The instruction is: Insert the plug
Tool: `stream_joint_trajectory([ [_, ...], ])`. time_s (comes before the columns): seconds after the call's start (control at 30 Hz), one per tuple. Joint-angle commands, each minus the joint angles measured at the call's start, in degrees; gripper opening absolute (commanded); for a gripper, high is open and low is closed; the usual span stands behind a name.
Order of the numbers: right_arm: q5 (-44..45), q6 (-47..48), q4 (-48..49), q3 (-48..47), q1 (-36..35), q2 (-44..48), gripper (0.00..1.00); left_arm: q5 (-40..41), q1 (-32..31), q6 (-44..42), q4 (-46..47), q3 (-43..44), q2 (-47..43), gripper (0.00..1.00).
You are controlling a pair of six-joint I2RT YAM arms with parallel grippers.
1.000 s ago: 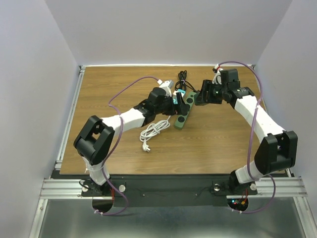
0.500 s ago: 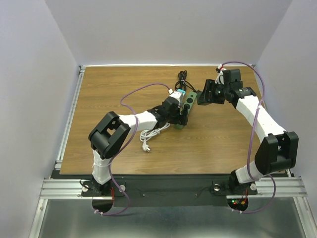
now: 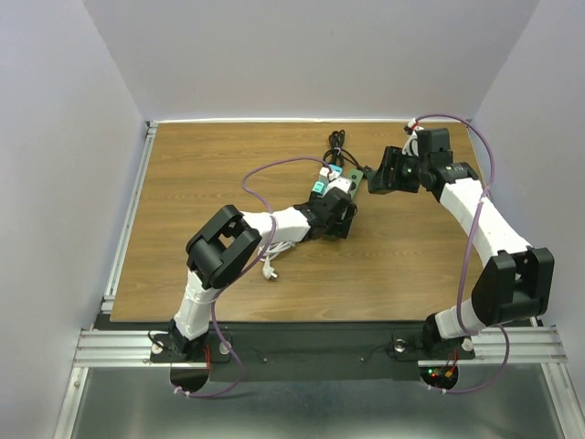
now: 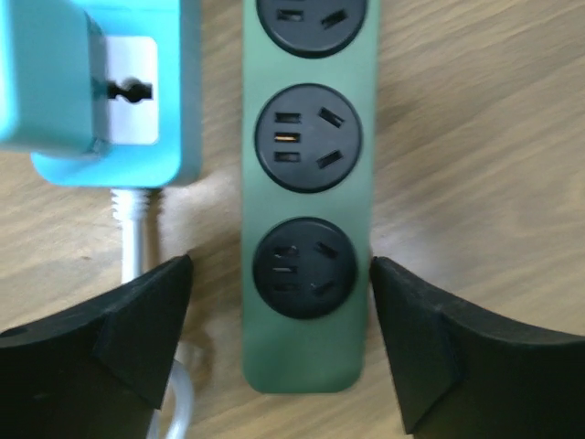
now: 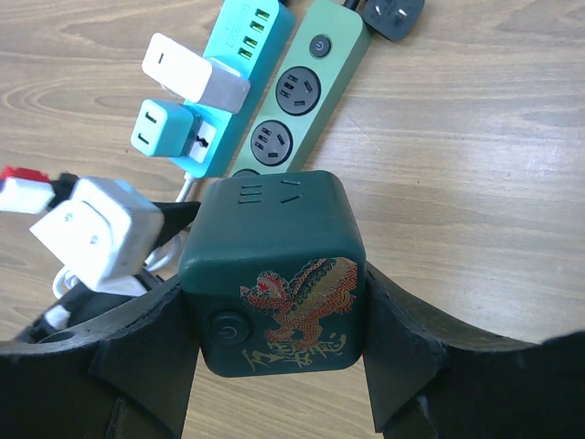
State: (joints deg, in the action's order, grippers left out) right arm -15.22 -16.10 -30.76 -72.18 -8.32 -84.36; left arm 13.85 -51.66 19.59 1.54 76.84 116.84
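Observation:
A green power strip [image 4: 309, 183] with round black sockets lies on the wooden table; it also shows in the right wrist view [image 5: 294, 90] and the top view [image 3: 353, 184]. My left gripper [image 4: 281, 279] is open, low over the strip's near end, with one finger on each side of it. My right gripper [image 5: 274, 315] is shut on a dark green cube plug [image 5: 274, 274] with a dragon print, held above the table to the right of the strip [image 3: 379, 174]. The cube's prongs are hidden.
A light blue power strip [image 5: 239, 78] lies along the green one's left side, carrying a white adapter [image 5: 190, 69] and a blue one [image 5: 160, 128]. A white cable [image 3: 271, 256] coils near the left arm. Black cord [image 3: 336, 142] and a black plug [image 5: 393, 11] lie behind the strip.
My left arm has lowered, bringing its gripper down over the near end of the green strip. My right gripper with the cube has drifted slightly right.

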Motion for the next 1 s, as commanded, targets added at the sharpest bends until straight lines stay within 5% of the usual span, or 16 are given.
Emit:
stream_joint_trajectory([
  [0.0, -0.1, -0.2, 2.4, -0.2, 0.1, 3.2, 0.0, 7.3, -1.4, -1.6, -4.9, 3.1, 0.1, 0.86],
  [0.1, -0.2, -0.2, 2.4, -0.1, 0.2, 3.3, 0.0, 8.9, -2.1, -2.2, -5.6, 3.2, 0.1, 0.7],
  [0.2, -0.2, -0.2, 2.5, 0.3, 0.2, 3.2, 0.0, 9.1, -3.1, -2.5, -6.3, 3.3, 0.1, 0.42],
  [0.23, -0.2, -0.2, 2.5, 0.3, 0.3, 3.1, 0.0, 9.2, -3.7, -2.5, -6.9, 3.4, 0.1, 0.24],
  [0.33, 0.1, -0.1, 2.4, 0.5, 0.3, 3.0, 0.0, 8.1, -4.9, -1.8, -9.0, 3.7, -0.3, 0.0],
  [0.97, 2.5, 0.1, -0.7, 5.6, 0.4, 4.8, 0.0, -6.6, -15.1, 13.2, -17.6, 5.6, -4.1, 0.0],
])
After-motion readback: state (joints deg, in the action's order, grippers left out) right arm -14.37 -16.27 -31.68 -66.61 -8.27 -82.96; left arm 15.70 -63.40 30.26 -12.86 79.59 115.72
